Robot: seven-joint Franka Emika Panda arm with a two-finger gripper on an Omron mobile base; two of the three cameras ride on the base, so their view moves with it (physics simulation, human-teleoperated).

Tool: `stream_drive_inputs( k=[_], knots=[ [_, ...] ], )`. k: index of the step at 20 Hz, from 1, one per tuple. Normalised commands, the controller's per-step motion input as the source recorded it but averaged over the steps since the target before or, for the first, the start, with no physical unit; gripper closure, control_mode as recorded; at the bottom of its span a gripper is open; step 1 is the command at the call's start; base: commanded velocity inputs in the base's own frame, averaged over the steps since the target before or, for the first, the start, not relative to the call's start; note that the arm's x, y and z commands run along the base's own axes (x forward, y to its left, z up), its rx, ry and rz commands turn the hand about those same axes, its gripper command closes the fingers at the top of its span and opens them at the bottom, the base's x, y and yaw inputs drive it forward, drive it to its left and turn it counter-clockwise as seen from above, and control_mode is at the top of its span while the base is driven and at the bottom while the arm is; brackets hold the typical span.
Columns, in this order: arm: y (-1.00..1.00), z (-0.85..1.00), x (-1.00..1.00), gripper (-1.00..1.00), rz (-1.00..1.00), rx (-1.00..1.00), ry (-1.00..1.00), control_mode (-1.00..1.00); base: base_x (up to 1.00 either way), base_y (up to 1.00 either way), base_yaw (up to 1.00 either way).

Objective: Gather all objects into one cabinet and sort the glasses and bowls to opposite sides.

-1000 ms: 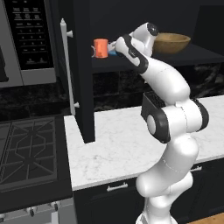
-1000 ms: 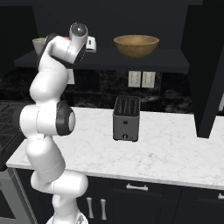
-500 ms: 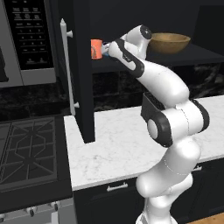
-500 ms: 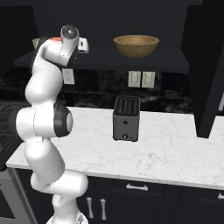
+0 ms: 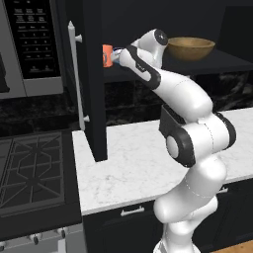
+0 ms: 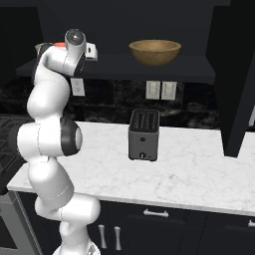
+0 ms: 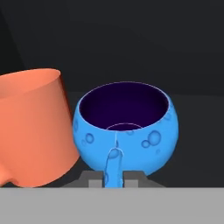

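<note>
With its two dark fingers closed on the handle of the blue cup [image 7: 127,131], the gripper [image 7: 113,179] holds it upright, touching the orange cup [image 5: 106,55], on the cabinet shelf [image 6: 174,69]; the wooden bowl [image 6: 154,52] sits well apart.

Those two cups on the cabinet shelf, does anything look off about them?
Nothing stands out. The blue cup sits upright, its handle between the jaws, close beside the upright orange cup. No spill or damage shows.
</note>
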Motion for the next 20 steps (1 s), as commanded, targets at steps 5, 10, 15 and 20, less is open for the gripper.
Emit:
stream_drive_inputs(
  k=[5,10,15,20],
  knots=[
    [-0.13,0.00,-0.01,-1.00,0.00,0.00,0.00,-1.00,0.00,0.00,0.00],
    [-0.48,0.00,-0.02,-1.00,0.00,0.00,0.00,-1.00,0.00,0.00,0.00],
    [-0.63,0.00,-0.13,-1.00,0.00,0.00,0.00,-1.00,0.00,0.00,0.00],
    [-0.29,0.00,-0.58,-1.00,0.00,0.00,-0.03,-1.00,0.00,0.00,0.00]
  ],
)
